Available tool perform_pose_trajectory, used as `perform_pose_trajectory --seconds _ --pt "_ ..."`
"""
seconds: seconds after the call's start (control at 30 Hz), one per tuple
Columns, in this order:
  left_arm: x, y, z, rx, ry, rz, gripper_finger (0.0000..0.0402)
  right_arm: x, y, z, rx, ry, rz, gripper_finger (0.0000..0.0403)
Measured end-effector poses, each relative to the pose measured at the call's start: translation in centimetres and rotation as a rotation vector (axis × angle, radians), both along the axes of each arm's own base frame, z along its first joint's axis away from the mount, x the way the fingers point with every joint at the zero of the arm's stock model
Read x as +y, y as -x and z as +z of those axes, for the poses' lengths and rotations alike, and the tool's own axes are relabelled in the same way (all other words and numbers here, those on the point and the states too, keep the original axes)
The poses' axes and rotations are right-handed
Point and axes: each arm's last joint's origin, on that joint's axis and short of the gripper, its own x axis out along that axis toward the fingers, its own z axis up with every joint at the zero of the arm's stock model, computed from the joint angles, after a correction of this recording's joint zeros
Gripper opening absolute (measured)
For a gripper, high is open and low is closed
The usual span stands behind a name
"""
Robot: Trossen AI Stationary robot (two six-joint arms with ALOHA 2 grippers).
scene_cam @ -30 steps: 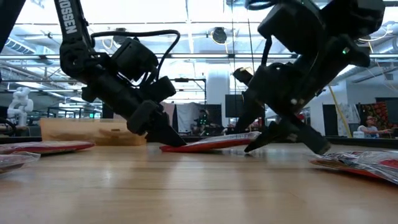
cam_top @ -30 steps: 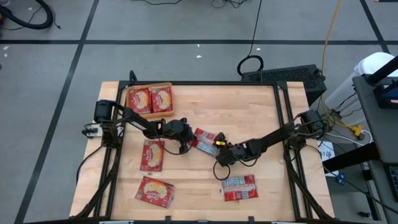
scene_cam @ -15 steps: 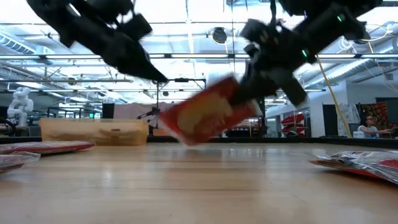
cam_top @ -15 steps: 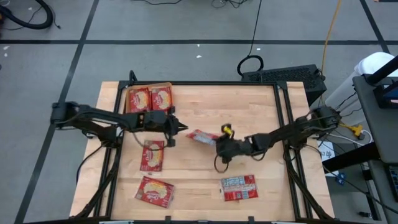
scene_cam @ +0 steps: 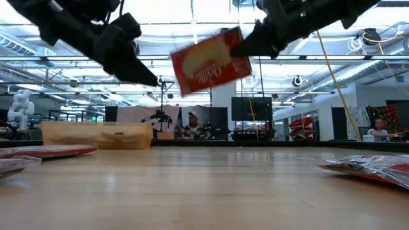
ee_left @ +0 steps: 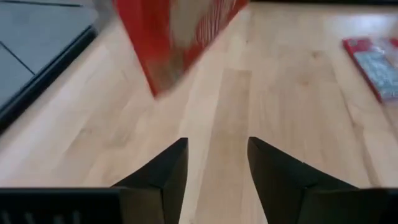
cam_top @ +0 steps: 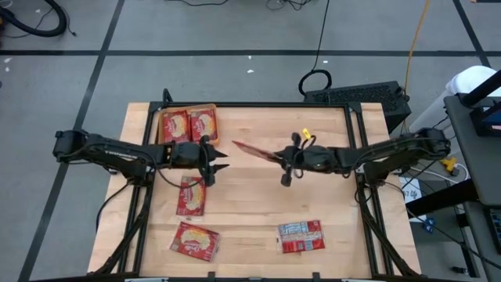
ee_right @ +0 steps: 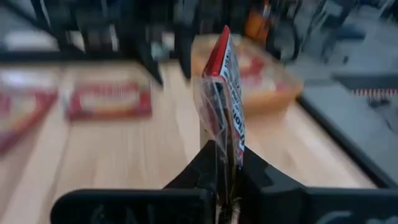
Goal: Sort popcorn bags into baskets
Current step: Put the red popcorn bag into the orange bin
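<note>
My right gripper [cam_top: 276,156] is shut on a red popcorn bag [cam_top: 252,149] high above the table's middle; the bag also shows in the low view [scene_cam: 209,61] and the right wrist view [ee_right: 225,93]. My left gripper [cam_top: 217,163] is open and empty, raised just left of the bag, its fingers [ee_left: 177,163] pointing toward it. The orange bin [cam_top: 186,109] at the far left holds two bags [cam_top: 189,125]. Three more bags lie flat on the table: two at the near left [cam_top: 192,195] [cam_top: 193,240] and one label side up at the near right [cam_top: 301,236]. My right gripper pinches the bag's right end [ee_right: 221,144] between its two fingers. The fingers lie about level and point toward the table's left. The bag stands on edge, sticking out past the fingertips, lifted well clear of the table and a little tilted.
Black frame rails [cam_top: 356,149] run along the table's left and right sides. Bare wood [cam_top: 266,200] lies between the bags at the table's middle. A bag's edge [scene_cam: 367,167] shows at the low view's right.
My right gripper has lifted the bag from the table and carried it up and toward the far edge; the bag has turned from lying flat to standing on edge. My left gripper has left the bag, risen and drawn back toward the table's left.
</note>
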Motion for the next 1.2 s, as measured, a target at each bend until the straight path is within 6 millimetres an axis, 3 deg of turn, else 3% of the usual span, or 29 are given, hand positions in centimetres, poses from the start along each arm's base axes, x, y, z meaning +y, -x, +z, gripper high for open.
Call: perform_pose_trajectory --seconds 0.2,0.5,0.77,0.97,1.2 --pt "-0.6 1.1 -1.7 -0.231 0.041 -0.006 0.0173 -0.3 0.3 0.2 -0.340 0.057 0.003 0.0013" --pt "0.5 1.3 1.2 -0.589 -0.038 0.023 0.0173 -2.2 -1.3 0.5 -0.658 0.173 0.016 0.0013" --pt "2.3 1.5 3.1 -0.773 0.039 -0.057 0.0173 -3.1 -5.6 -0.1 -0.810 0.196 0.084 0.0013" --pt "2.9 1.9 3.9 -0.852 0.088 -0.146 0.0174 -3.1 -8.8 1.2 -0.879 0.218 0.132 0.0013" --pt "2.9 2.5 5.1 -0.981 0.058 -0.183 0.0210 -3.1 -11.1 2.0 -0.930 0.191 0.188 0.0013"
